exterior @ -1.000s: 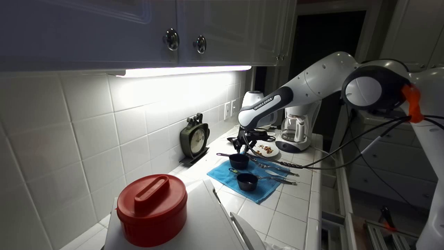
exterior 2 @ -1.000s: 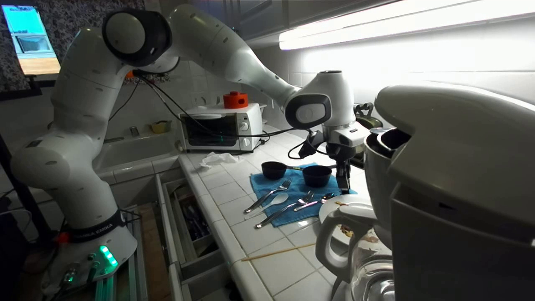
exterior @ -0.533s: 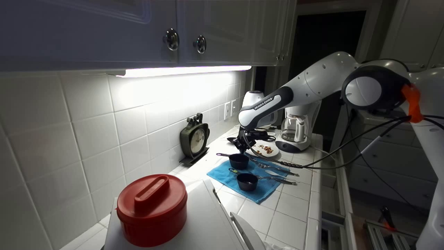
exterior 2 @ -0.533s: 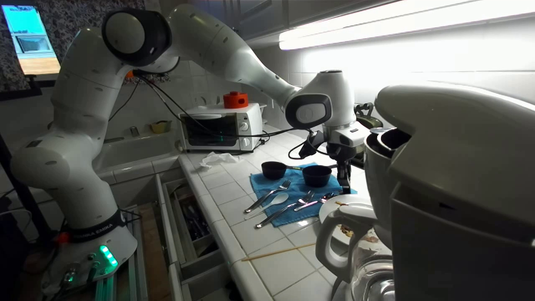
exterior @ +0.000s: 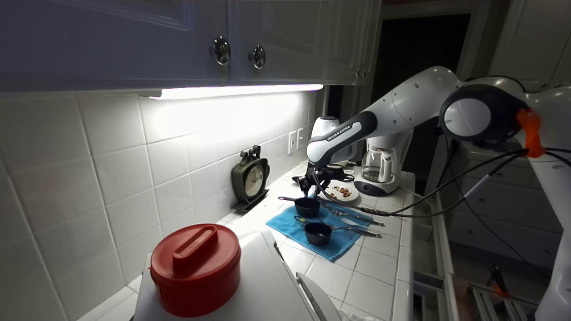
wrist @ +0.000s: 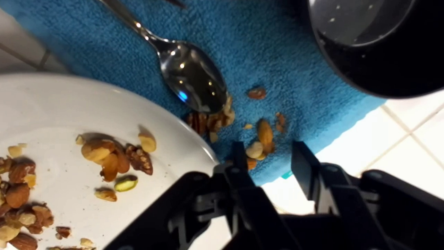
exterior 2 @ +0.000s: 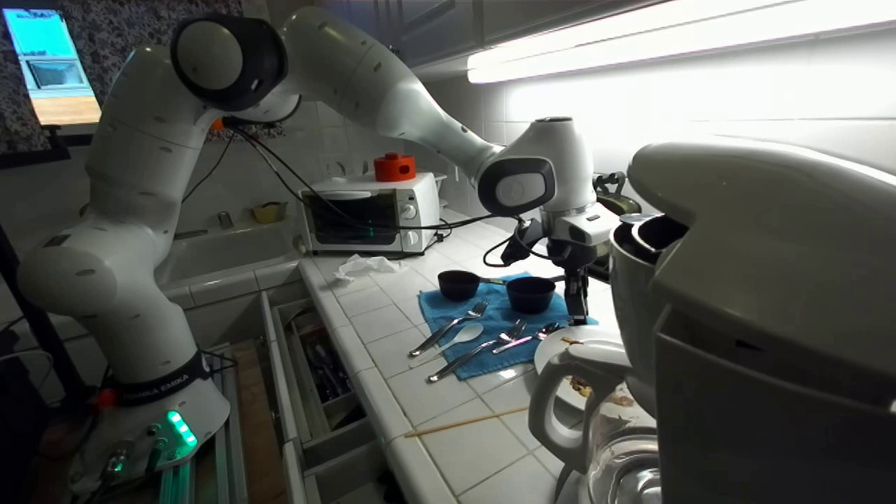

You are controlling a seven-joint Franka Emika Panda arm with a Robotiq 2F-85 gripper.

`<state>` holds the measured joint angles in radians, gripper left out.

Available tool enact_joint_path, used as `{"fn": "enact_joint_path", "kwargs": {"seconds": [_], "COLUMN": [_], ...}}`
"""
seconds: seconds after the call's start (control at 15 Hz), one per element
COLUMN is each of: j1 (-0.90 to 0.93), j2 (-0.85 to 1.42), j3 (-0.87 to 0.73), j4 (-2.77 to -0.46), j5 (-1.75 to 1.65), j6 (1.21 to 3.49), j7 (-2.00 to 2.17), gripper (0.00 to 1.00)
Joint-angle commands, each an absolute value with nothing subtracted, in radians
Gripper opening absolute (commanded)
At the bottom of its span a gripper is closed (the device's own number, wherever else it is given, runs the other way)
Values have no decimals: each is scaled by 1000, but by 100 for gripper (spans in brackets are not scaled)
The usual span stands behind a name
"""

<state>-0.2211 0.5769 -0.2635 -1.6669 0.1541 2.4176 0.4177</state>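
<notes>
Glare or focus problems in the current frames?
Both exterior views: white under-cabinet light tube blown out, glare on the white tiled wall; wrist view: silver metal spoon shows bright specular spots, one blue, and the black two-fingered pincer looks slightly soft.
</notes>
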Motion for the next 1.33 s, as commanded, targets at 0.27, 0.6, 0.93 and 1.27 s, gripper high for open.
{"fn": "enact_joint_path", "kwargs": {"seconds": [0.27,0.6,0.93,1.27], "j1": [-224,-223,-222,-222], "j2": [576,575,573,574], "j3": [-254,-254,-252,-252], "j4": [-1673,-1676,-1678,-1678], "j5": [149,148,149,148], "j6": [2428,2428,2428,2427], "j7": [397,391,387,385], "gripper": [19,27,20,7]}}
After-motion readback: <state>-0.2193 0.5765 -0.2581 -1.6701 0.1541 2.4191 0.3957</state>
